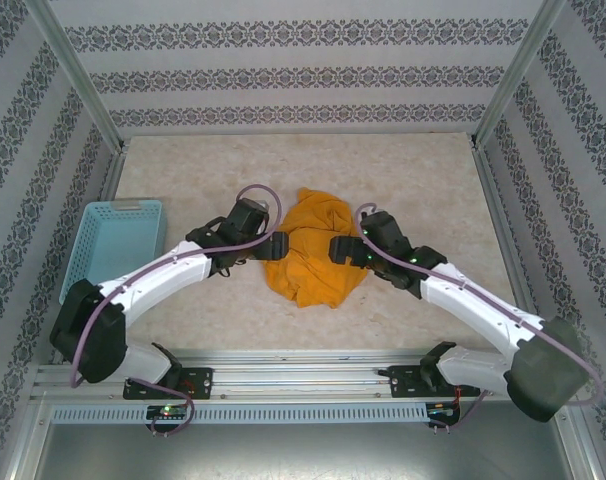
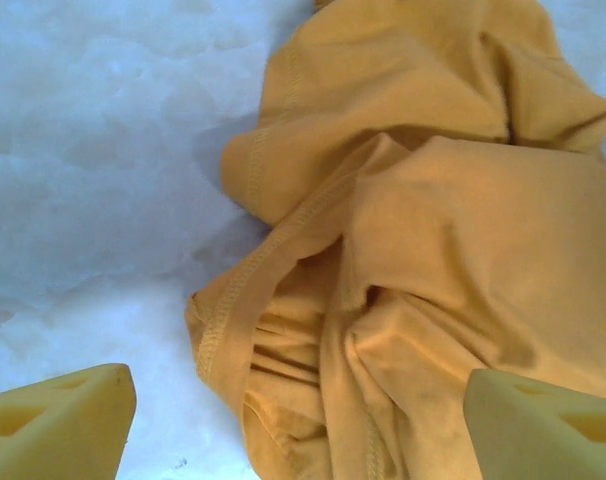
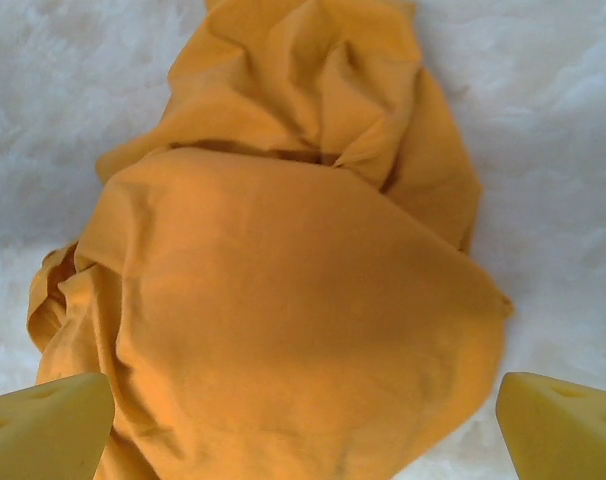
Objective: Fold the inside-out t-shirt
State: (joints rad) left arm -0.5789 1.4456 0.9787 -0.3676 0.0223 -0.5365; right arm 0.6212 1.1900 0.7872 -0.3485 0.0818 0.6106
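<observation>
The inside-out t-shirt (image 1: 313,252) lies as a crumpled mustard-orange heap in the middle of the table, plain side showing, no emblem visible. My left gripper (image 1: 275,246) stands at the heap's left edge, my right gripper (image 1: 339,248) at its right edge. In the left wrist view the gripper (image 2: 301,435) is open, its yellow fingertips (image 2: 58,430) wide apart, with a stitched hem fold of the t-shirt (image 2: 433,230) lying loose between them. Seen from the right wrist, that gripper (image 3: 303,435) is open as well, just over a smooth bulge of the t-shirt (image 3: 283,300).
A light blue plastic basket (image 1: 113,245) stands on the table at the left, beside the left arm. Patterned walls and metal posts (image 1: 78,75) enclose the table. Bare tabletop (image 1: 283,165) stretches behind the heap.
</observation>
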